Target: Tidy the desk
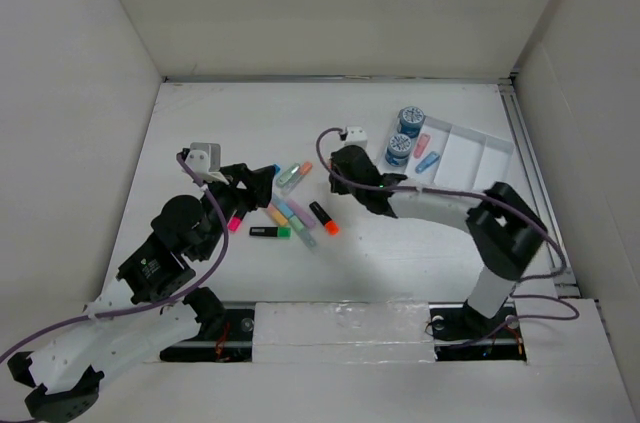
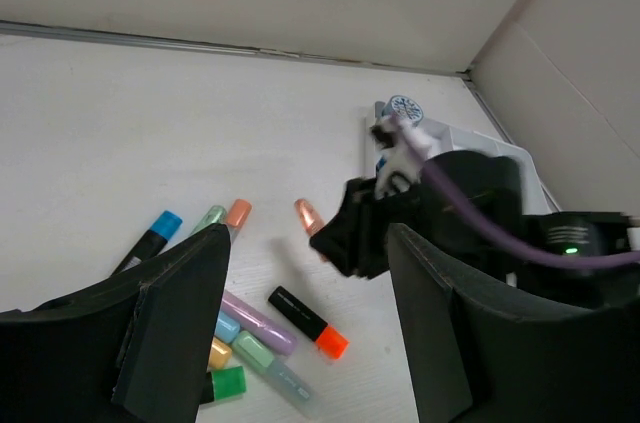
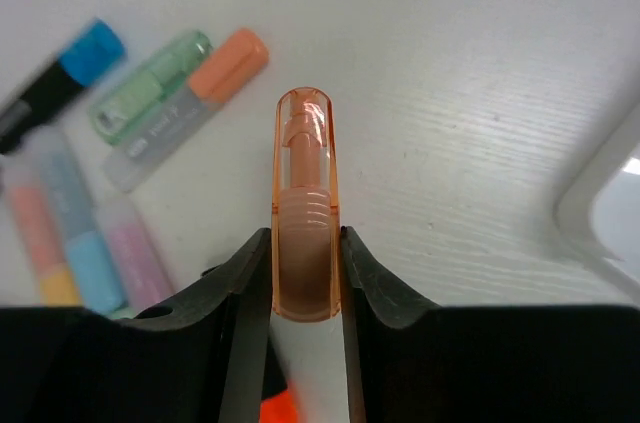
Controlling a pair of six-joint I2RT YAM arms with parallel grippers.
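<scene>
The desk [image 1: 250,123] is a white tabletop with loose highlighters near its middle. My right gripper [image 3: 304,243] is shut on a peach highlighter with a clear orange cap [image 3: 303,193] and holds it just above the desk; the cap also shows in the left wrist view [image 2: 306,215]. My left gripper [image 2: 308,238] is open and empty, hovering over the pile of highlighters [image 1: 290,213]. A black marker with an orange cap [image 2: 306,321] lies on the desk well beyond its fingers. In the top view the right gripper [image 1: 345,165] is right of the pile and the left gripper [image 1: 255,183] is at its left.
A white compartmented tray [image 1: 500,143] stands at the back right with a pink pen [image 1: 423,143] and a blue pen [image 1: 427,162] in it. Two blue jars stand in it. A black-and-pink marker [image 1: 236,221] and a black-and-green marker [image 1: 270,232] lie at the left.
</scene>
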